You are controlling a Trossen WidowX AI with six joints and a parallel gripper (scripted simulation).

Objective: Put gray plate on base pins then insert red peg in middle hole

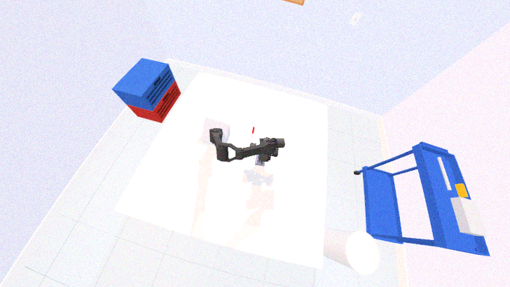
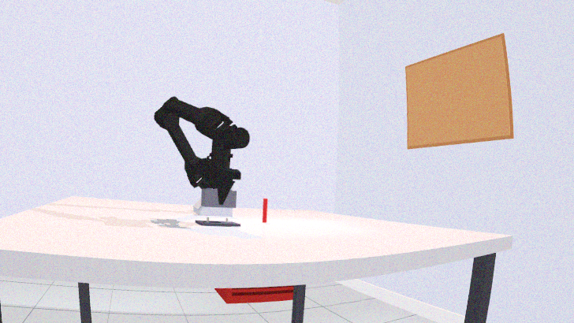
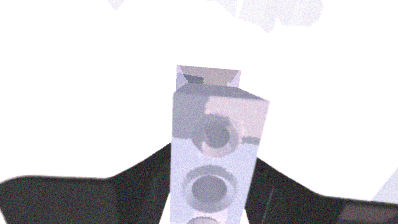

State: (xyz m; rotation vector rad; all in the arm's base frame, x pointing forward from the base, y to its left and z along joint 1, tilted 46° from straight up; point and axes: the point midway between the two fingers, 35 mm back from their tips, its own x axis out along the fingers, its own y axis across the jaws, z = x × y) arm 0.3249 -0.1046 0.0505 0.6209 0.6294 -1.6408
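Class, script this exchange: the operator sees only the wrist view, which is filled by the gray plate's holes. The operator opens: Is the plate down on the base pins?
Observer: No. In the exterior view the gray plate hangs just above the base, and both pins show bare beneath it.
Operator: Where is the red peg?
Observer: The red peg stands upright on the table, to the right of the base in that view and apart from it.
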